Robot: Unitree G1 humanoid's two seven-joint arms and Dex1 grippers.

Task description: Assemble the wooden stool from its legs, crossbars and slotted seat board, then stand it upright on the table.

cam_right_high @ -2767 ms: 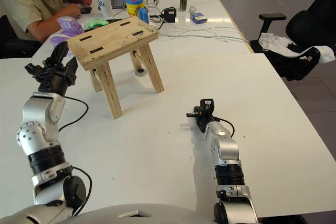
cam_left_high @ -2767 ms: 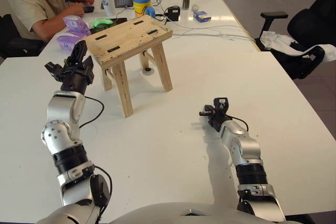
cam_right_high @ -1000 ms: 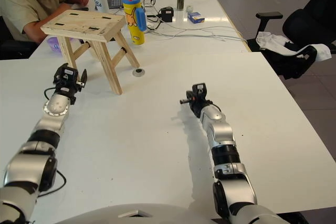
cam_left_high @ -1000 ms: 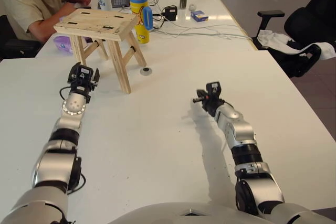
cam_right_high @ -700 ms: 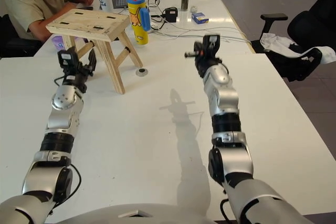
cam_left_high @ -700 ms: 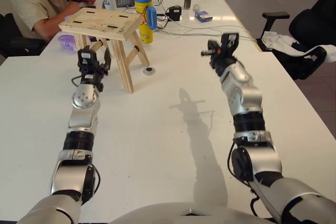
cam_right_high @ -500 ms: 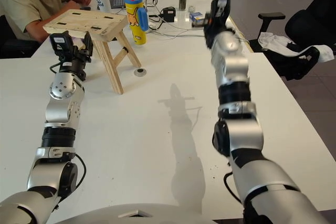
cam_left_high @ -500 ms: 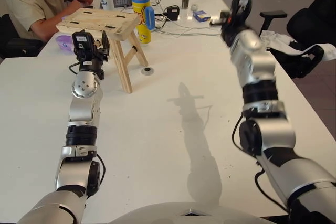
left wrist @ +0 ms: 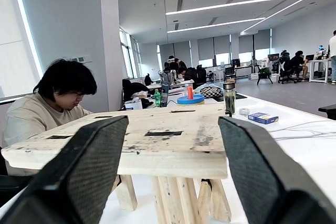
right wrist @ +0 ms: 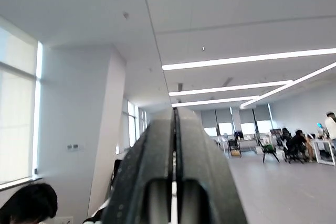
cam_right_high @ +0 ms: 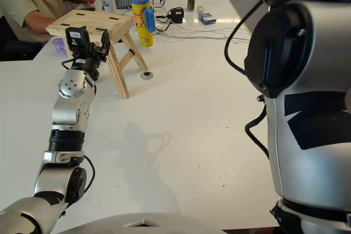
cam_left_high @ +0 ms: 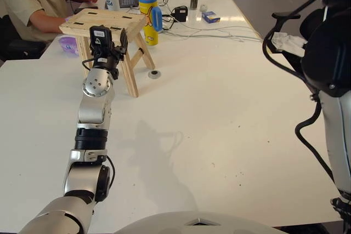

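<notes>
The left gripper [cam_left_high: 111,41] is gaping empty just beside the stool [cam_left_high: 104,21], its seat edge likely offering firm hold (stiff, lightish wood); the right gripper [right wrist: 175,124] is pinching nothing.

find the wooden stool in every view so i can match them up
Left eye view: stool upper left, upright.
Right eye view: stool upper left.
Left wrist view: stool centre, seat edge-on.
Right wrist view: faces the ceiling.
Shared landmark: blue-lidded cup behind the stool.
</notes>
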